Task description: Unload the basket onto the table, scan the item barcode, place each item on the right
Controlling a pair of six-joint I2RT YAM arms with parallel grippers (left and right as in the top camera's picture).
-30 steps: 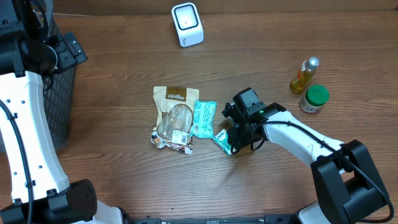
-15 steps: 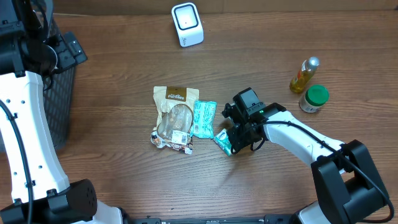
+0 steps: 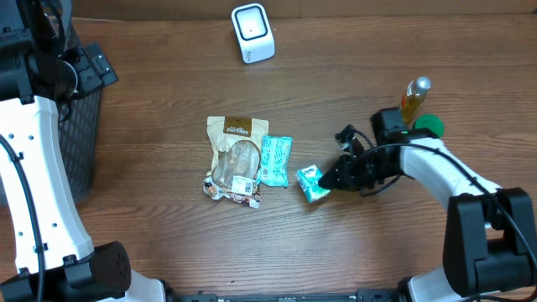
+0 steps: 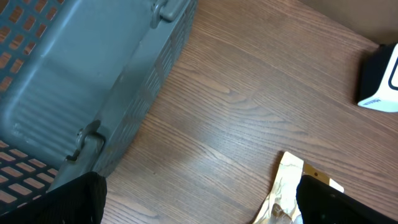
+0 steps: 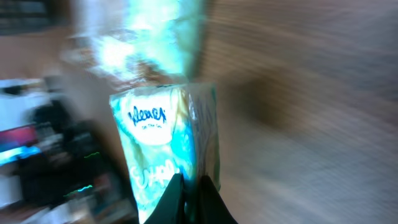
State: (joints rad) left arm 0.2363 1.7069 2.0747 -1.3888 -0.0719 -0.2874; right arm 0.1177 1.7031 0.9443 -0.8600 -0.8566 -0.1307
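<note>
Our right tool (image 3: 329,179) is shut on one corner of the Kleenex tissue pack (image 3: 314,183). In the wrist view the dark fingertips (image 5: 180,194) pinch only its bottom edge. The pack sits low over the desk (image 3: 168,235), just right of the teal packet (image 3: 274,159) and the snack pouch (image 3: 236,159) and well apart from the white barcode scanner (image 3: 252,32) at the far edge. We cannot tell whether it is clear of the wood yet. Our left tool (image 4: 205,202) hangs fully spread and holds nothing, beside the basket (image 4: 74,81).

The grip is our worry. With so little of the soft wrapper between the jaws, the pack could swing, twist or slip out on the long carry to the scanner. The wrist picture is smeared with motion, so a fast swing would make that worse. We also see no barcode, so the wrong face may meet the scanner window.

Compared with a second ago, the right arm has risen a little and tilted its tool. The jaws have closed, and the pack has shifted slightly right, away from the teal packet.
</note>
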